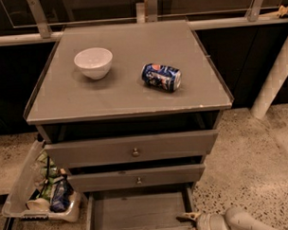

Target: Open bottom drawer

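Observation:
The bottom drawer [138,211] of the grey cabinet stands pulled out, and its shallow grey tray looks empty. Its front runs along the lower edge of the view, and its knob does not show. My gripper [191,222] is at the bottom right, low near the floor, right at the front right corner of the pulled-out drawer. The pale arm runs off to the lower right. The middle drawer [136,177] and the top drawer [133,148] sit above it, each with a small round knob. Both stand slightly out from the cabinet.
A white bowl [93,62] and a blue can [161,77] lying on its side rest on the cabinet top [124,96]. A clear plastic bin [40,198] of packets sits on the floor at the left. A white post [274,77] leans at the right.

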Robot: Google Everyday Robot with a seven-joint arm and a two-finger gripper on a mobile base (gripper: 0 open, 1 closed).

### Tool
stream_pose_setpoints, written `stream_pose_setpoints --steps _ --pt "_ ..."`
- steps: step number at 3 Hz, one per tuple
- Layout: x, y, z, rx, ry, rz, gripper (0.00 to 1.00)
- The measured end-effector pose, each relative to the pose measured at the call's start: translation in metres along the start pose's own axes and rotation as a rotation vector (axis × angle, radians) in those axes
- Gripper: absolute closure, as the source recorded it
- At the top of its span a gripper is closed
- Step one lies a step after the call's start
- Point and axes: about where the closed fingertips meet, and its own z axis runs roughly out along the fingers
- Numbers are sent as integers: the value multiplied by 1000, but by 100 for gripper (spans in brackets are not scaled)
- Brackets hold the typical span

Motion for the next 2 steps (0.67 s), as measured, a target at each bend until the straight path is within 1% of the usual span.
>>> stream_pose_setpoints --steps 1,2 --pt "0 0 0 0 0 0 0" --pt "0 0 0 0 0 0 0"
